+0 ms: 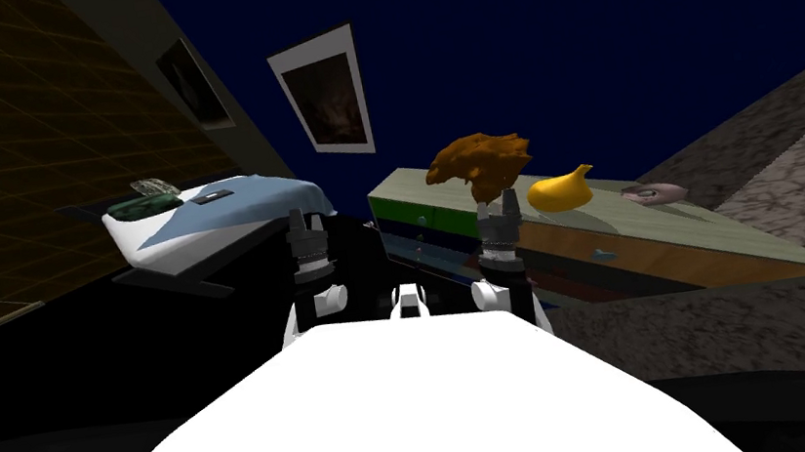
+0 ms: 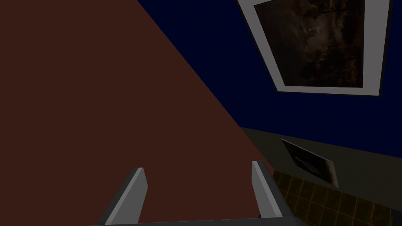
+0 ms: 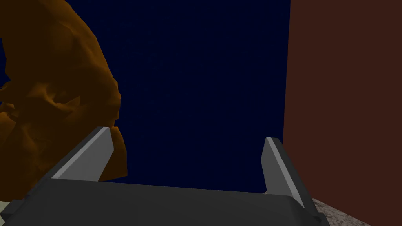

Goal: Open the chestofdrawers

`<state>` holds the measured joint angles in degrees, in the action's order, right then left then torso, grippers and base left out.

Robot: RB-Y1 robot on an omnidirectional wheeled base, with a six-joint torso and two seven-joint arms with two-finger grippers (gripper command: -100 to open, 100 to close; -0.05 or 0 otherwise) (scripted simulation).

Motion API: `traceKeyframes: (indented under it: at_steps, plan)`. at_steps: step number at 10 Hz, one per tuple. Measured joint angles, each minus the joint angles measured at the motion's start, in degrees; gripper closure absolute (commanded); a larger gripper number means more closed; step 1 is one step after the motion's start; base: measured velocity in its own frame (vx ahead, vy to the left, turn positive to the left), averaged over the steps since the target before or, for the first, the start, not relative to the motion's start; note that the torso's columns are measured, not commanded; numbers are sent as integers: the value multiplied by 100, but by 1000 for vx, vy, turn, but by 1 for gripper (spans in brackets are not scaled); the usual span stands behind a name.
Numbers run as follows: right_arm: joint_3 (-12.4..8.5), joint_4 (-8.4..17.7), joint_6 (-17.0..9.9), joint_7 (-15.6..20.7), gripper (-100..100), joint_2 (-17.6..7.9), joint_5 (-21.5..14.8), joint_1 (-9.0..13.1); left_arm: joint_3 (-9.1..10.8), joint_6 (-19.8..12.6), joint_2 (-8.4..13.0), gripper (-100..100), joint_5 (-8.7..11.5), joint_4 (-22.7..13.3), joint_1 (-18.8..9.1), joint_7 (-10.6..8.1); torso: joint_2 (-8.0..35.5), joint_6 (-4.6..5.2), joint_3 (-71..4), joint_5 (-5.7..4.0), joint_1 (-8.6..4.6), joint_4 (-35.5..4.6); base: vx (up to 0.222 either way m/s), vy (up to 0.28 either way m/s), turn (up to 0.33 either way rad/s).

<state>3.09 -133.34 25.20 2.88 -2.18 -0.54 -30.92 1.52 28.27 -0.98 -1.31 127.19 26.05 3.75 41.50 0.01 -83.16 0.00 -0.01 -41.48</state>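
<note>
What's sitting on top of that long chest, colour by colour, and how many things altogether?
Brown: 1, the bushy lump
Yellow: 1, the gourd-like thing
Pink: 1, the ring-like thing
Total: 3, all on the chest

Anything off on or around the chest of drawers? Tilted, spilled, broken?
Nothing stands out. The chest of drawers looks intact; the brown lump, yellow gourd-like thing and pinkish piece sit on its top, none spilled. The overall slant is the camera's.
</note>
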Motion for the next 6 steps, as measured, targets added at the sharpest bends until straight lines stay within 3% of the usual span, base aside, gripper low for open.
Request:
traceKeyframes:
  at_steps: [6]
  plan:
    - [-137,239,276,797,-100,-557,-273,-32,0,0,0,0,0,-1,1,0,84,-2,-138,1,2,-82,83,14,-82]
